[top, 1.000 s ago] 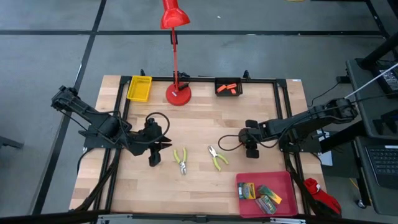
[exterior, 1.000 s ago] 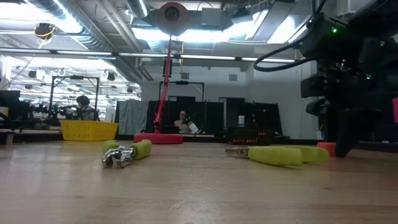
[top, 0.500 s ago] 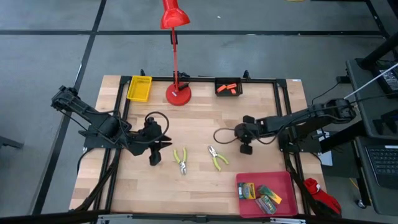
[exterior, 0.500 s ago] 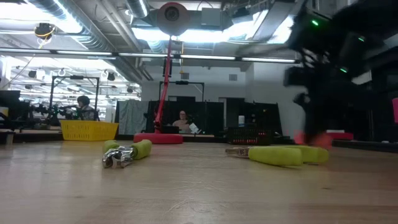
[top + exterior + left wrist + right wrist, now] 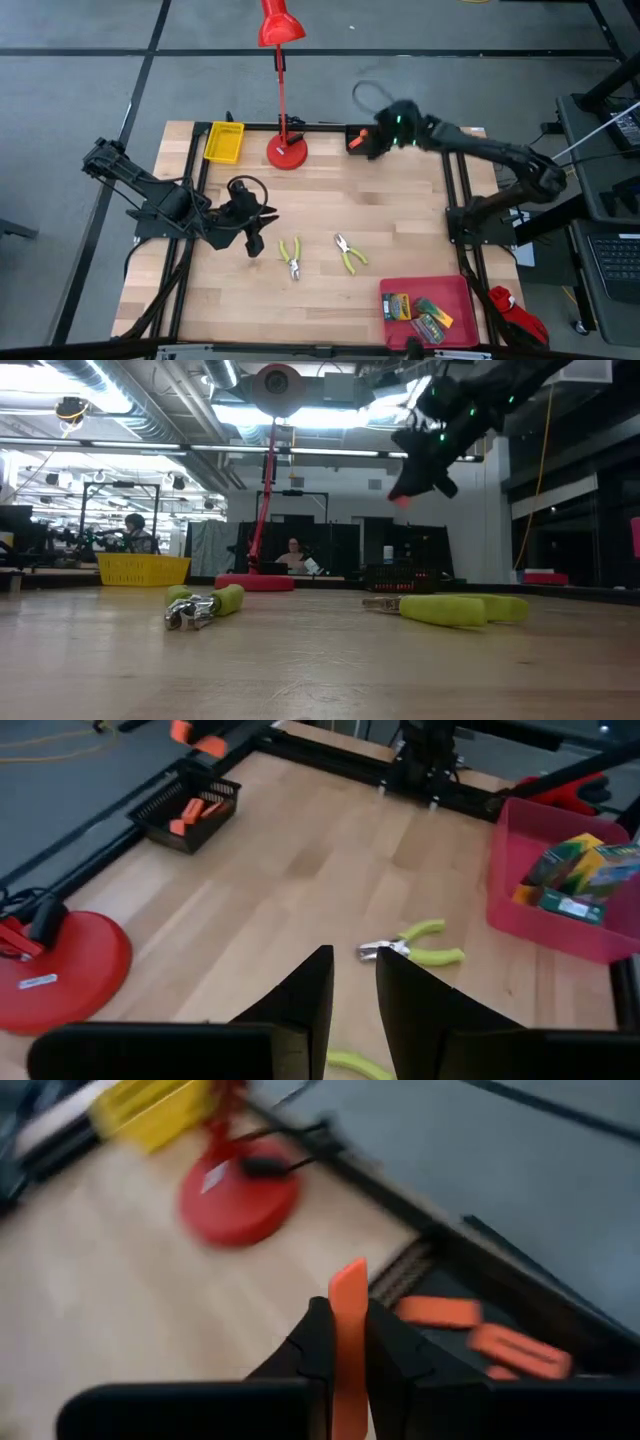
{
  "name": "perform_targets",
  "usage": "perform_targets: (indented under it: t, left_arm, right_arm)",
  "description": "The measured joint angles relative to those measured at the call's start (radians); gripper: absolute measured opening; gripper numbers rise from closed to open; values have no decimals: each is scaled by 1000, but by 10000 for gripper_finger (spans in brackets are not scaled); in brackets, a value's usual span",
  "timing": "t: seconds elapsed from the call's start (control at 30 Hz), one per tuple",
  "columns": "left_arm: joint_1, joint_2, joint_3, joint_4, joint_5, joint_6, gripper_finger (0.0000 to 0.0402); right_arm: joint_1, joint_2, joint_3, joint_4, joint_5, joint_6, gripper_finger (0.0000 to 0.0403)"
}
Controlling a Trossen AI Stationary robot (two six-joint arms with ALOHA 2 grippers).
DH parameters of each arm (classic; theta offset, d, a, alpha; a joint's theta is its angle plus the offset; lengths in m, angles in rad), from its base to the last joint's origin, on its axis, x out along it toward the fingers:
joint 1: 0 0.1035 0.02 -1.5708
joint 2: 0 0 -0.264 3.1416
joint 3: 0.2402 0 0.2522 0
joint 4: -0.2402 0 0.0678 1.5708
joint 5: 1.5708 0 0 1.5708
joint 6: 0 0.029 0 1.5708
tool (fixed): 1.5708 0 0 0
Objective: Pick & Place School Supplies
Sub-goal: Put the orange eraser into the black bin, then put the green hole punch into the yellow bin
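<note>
Right gripper (image 5: 348, 1342) jaws clamp a flat orange piece (image 5: 348, 1305) above the black mesh tray (image 5: 367, 140). Left gripper (image 5: 352, 985) hovers over the wood surface (image 5: 320, 205), jaws slightly parted, empty.

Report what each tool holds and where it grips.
Right tool pinches an orange piece by its lower end, above the black tray. Left tool holds nothing.

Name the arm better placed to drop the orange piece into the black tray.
Right. Its pincer is shut on the orange piece, raised beside the black tray. The left pincer waits empty near the yellow-green tools, far from that tray.
</note>
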Motion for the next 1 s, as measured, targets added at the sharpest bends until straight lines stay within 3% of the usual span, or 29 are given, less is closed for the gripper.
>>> perform_targets:
  t: [0.13, 0.27, 0.43, 0.57, 0.8, 1.0]
  left_arm:
    - [0, 0, 0, 4, -24, 1, 74]
    - [0, 0, 0, 5, -26, 2, 74]
    - [0, 0, 0, 6, -25, -3, 74]
    - [-6, 0, 0, 7, -15, -20, 74]
    - [-40, 0, 0, 7, -42, -52, 74]
    - [-51, 0, 0, 7, -70, -54, 74]
  right_arm:
    - [-142, 89, 41, 22, -106, 80, 30]
    - [-183, 205, 60, 54, -202, 156, 30]
    - [-177, 337, 105, 56, -167, 206, 30]
    - [-164, 350, 137, 71, -104, 177, 35]
    - [-158, 347, 191, 14, -3, 177, 167]
    - [-156, 348, 195, -19, -38, 180, 191]
